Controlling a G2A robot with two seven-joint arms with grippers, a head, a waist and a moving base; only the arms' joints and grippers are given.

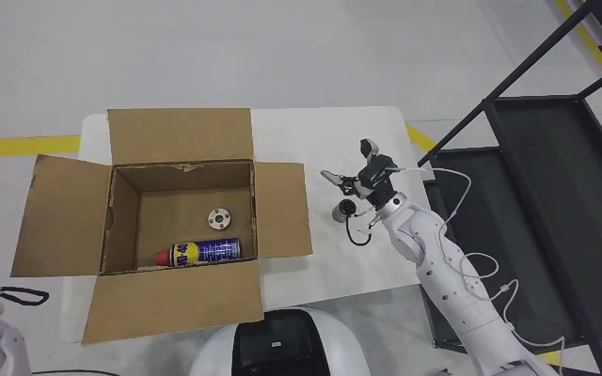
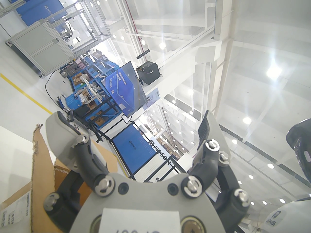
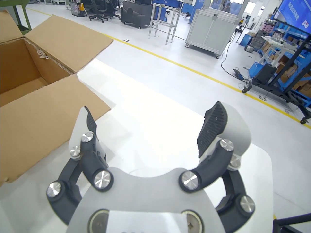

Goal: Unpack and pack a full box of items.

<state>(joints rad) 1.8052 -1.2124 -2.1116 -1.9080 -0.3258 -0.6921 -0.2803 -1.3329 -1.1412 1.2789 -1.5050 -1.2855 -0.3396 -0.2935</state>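
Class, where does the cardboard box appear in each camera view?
Top view: cardboard box open, left of centre on the table.
Left wrist view: cardboard box, one flap edge, behind a finger of the left gripper.
Right wrist view: cardboard box open, beside the right gripper.
Shared landmark: the yellow floor line.

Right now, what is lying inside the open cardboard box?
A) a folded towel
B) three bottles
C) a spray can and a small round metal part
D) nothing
C: the top view shows a spray can lying on its side in the box, with a small round metal part apart from it.
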